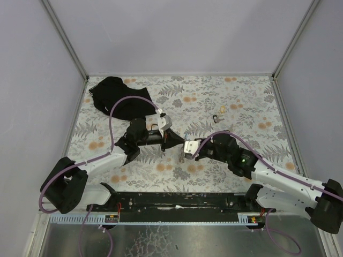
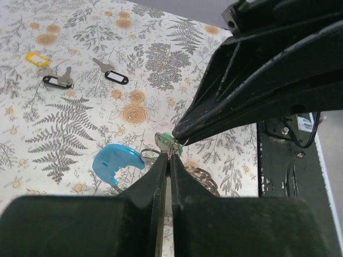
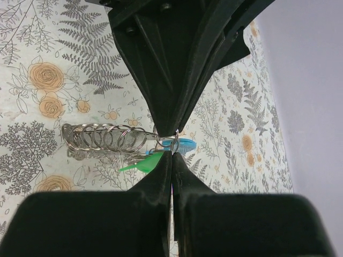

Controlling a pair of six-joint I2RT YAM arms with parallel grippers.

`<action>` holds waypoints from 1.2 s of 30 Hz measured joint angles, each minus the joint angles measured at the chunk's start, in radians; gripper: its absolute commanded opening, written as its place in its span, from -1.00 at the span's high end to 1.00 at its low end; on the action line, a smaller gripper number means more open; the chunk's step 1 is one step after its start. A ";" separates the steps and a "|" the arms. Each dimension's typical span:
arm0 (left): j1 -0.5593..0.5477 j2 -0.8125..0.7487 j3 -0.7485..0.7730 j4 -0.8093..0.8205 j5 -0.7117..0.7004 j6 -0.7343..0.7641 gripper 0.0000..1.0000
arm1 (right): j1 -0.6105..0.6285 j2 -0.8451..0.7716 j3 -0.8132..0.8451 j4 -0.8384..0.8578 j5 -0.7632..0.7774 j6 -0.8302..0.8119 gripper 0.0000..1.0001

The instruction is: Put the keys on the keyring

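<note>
Keyring (image 2: 115,163) lies beside the tips, toward the bench (image 1: 241,160) far edge; left end effector (image 2: 169,158) and right end effector (image 3: 171,155), both clenched, meet at green-tagged key (image 2: 172,142).

Counter (image 1: 246,101): carries everything; the arm bases sit at its near edge.
Cloth (image 1: 119,97): on the far left of the counter, behind the left arm.
Loose keys (image 1: 218,116): on the counter right of centre, behind the right arm and well apart from the cloth.
End effectors: they meet tip to tip over mid-counter, the left end effector (image 2: 169,160) reaching in from the left and the right end effector (image 3: 171,156) from the right.
Tagged key (image 2: 172,142): at the meeting point, touching both sets of tips.
Keyring (image 2: 115,163): just beside the tips, on their far side.
Ring coil (image 3: 104,138): just beside the tips, on their near side.
</note>
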 measured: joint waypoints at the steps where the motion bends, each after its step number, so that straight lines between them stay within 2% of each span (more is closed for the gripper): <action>1: 0.000 0.000 -0.005 0.012 -0.008 -0.019 1.00 | 0.000 0.000 -0.004 0.010 0.001 0.004 1.00; 15: 0.002 0.006 -0.130 0.254 -0.199 -0.334 1.00 | 0.000 0.061 -0.030 0.127 -0.003 0.044 1.00; 30: -0.012 0.063 -0.216 0.484 -0.314 -0.505 1.00 | -0.003 0.087 -0.030 0.146 -0.021 0.053 1.00; 36: -0.020 0.063 -0.240 0.513 -0.360 -0.531 1.00 | -0.005 0.116 -0.020 0.142 -0.040 0.053 1.00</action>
